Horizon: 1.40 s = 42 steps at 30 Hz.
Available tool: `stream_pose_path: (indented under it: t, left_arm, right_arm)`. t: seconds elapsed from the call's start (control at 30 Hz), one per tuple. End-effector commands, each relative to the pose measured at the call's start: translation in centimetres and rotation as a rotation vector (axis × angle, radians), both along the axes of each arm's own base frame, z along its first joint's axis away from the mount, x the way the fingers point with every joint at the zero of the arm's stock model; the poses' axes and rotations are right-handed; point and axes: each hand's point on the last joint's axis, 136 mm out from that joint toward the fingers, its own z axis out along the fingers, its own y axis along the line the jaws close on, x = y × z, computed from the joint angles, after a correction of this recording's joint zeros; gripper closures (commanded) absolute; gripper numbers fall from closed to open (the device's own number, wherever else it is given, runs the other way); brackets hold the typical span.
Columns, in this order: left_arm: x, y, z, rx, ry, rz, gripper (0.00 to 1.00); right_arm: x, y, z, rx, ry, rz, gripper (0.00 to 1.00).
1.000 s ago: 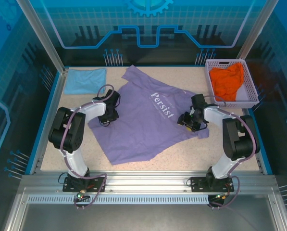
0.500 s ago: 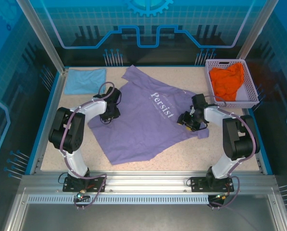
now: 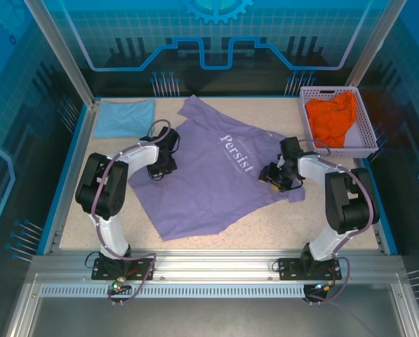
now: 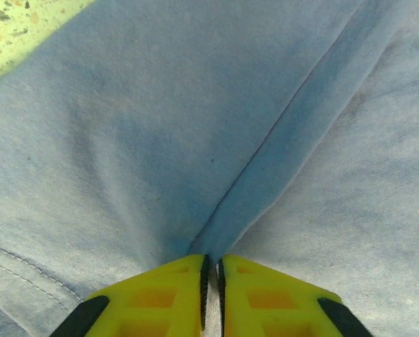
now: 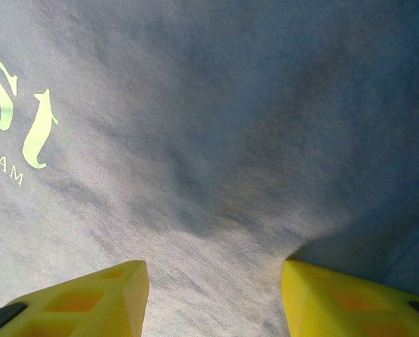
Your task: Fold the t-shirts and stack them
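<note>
Left gripper pinched shut on a ridge of the lavender t-shirt, right gripper spread open, low over the same shirt beside its lettering.

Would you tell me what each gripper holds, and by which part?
Left gripper pinches a fold of the lavender t-shirt near its edge; right gripper open, holding nothing.

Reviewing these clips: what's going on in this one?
Both arms are on the purple t-shirt spread on the table. The left gripper has its jaws shut on a pinch of cloth; the right gripper has its jaws open over the cloth near the lettering. A light blue shirt lies far left; an orange shirt sits in the basket.
</note>
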Motion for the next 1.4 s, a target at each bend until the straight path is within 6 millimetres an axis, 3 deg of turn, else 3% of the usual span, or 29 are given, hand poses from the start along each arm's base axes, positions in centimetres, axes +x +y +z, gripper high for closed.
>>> stream_pose_path:
  t: [0.0, 0.27, 0.5, 0.63, 0.67, 0.7, 0.73, 0.8, 0.87, 0.9, 1.03, 1.13, 1.23, 1.27, 1.37]
  left_arm:
    - [0.0, 0.5, 0.5, 0.043, 0.011, -0.007, 1.0]
    - [1.1, 2.6, 4.0, 0.025, -0.071, 0.048, 1.0]
    - [2.0, 7.9, 6.2, -0.114, -0.115, 0.2, 1.0]
    - [2.6, 11.9, 6.8, -0.178, -0.13, 0.318, 1.0]
    - [2.6, 13.2, 6.9, -0.189, -0.131, 0.36, 0.97]
    - [2.5, 14.4, 7.0, -0.198, -0.125, 0.401, 0.82]
    - [2.5, 15.3, 7.1, -0.2, -0.126, 0.431, 0.75]
    - [2.2, 17.6, 7.5, -0.187, -0.125, 0.5, 0.72]
    - [2.2, 18.9, 8.2, -0.186, -0.138, 0.535, 0.46]
    - [2.2, 19.0, 8.8, -0.181, -0.145, 0.533, 0.44]
    - [2.5, 16.3, 12.1, -0.151, -0.221, 0.451, 0.38]
    - [2.9, 10.8, 13.0, -0.159, -0.273, 0.332, 0.42]
    - [3.2, 4.6, 11.1, -0.191, -0.254, 0.23, 0.44]
    - [3.0, 3.0, 9.7, -0.183, -0.222, 0.218, 0.45]
    - [2.9, -0.9, 5.3, -0.163, -0.162, 0.184, 0.45]
  right_arm:
    - [-0.6, -0.4, -0.6, 0.014, 0.03, -0.028, 0.47]
    - [-0.2, -1.0, -0.4, 0.038, 0.021, -0.069, 0.47]
    - [-1.0, -1.4, -1.1, 0.097, 0.05, -0.119, 0.48]
    - [-1.1, -1.8, -1.2, 0.122, 0.049, -0.147, 0.48]
    - [-1.1, -1.8, -1.2, 0.129, 0.05, -0.153, 0.48]
    - [-1.1, -1.8, -1.1, 0.135, 0.049, -0.154, 0.48]
    - [-1.2, -1.8, -1.1, 0.139, 0.048, -0.154, 0.48]
    - [-1.2, -1.8, -1.0, 0.147, 0.045, -0.159, 0.47]
    - [-1.1, -1.9, -0.7, 0.145, 0.034, -0.161, 0.45]
    - [-1.1, -2.0, -0.4, 0.142, 0.024, -0.16, 0.43]
    - [-0.9, -2.3, 0.9, 0.106, -0.02, -0.147, 0.41]
    - [-0.5, -2.2, 2.3, 0.046, -0.059, -0.122, 0.42]
    - [-0.3, -1.4, 2.9, 0.027, -0.061, -0.092, 0.44]
    - [0.5, -1.0, 3.6, 0.026, -0.078, -0.082, 0.44]
    - [0.8, 0.3, 3.1, 0.02, -0.055, -0.049, 0.46]
